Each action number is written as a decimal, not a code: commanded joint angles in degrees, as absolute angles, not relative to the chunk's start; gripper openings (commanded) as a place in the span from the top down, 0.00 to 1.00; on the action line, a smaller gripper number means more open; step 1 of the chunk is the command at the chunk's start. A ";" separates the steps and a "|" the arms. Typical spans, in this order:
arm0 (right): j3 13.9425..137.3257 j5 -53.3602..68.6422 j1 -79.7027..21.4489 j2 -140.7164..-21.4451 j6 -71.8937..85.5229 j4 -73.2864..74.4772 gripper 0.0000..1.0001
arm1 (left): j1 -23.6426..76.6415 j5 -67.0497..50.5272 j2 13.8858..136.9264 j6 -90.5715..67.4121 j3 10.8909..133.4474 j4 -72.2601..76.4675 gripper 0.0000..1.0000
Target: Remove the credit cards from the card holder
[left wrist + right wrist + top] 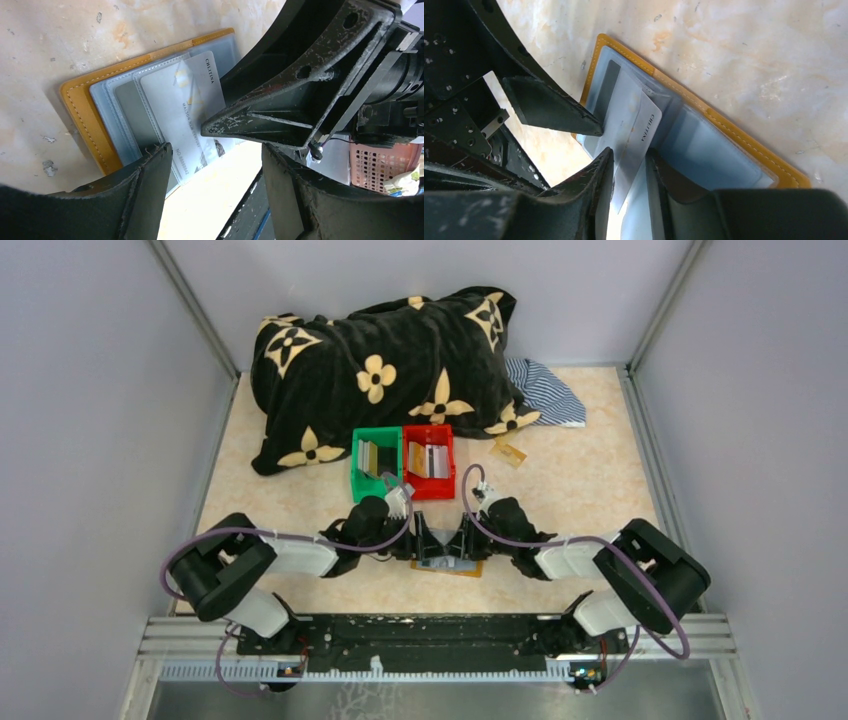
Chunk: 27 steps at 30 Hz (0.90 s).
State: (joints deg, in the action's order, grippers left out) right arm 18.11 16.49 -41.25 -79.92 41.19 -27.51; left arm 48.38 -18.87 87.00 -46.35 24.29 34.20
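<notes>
Jaws on the left gripper (215,155) stand wide apart, one finger lying over an edge of the card holder (80,100). Those of the right gripper (630,155) straddle a silvery credit card (639,125) that sticks partway out of a grey pocket; whether they pinch it I cannot tell. Opened flat, the holder lies at the middle of the counter's (600,490) near edge, with bare counter to either side. Just beyond it, a green bin (357,465) and a red bin (432,490) touch side by side, each with cards (430,460) standing in it. A black flowered blanket (380,370) fills the far edge.
</notes>
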 commanded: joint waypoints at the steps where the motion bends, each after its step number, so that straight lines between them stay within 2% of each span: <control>1: 18.73 15.53 -41.96 -79.73 41.26 -26.93 0.72 | 48.34 -19.41 88.37 -46.16 23.02 33.59 0.27; 5: 19.04 13.97 -41.93 -76.27 40.47 -22.73 0.77 | 48.34 -19.66 89.46 -46.02 23.53 33.68 0.27; 8: 19.62 12.55 -41.93 -73.52 39.51 -19.02 0.91 | 48.34 -20.20 90.77 -46.15 23.87 34.59 0.27; 12: 19.97 11.47 -41.92 -70.38 38.70 -15.86 1.00 | 48.34 -20.64 91.80 -46.34 24.19 35.30 0.28; 27: 18.82 9.40 -37.73 -61.27 36.54 -6.08 1.00 | 48.20 -20.79 92.66 -46.23 24.08 36.29 0.27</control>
State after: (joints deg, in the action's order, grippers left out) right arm 18.11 11.66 -39.97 -65.45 39.68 -10.33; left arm 48.42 -21.23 90.61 -46.92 24.60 38.72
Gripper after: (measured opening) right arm 0.009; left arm 0.725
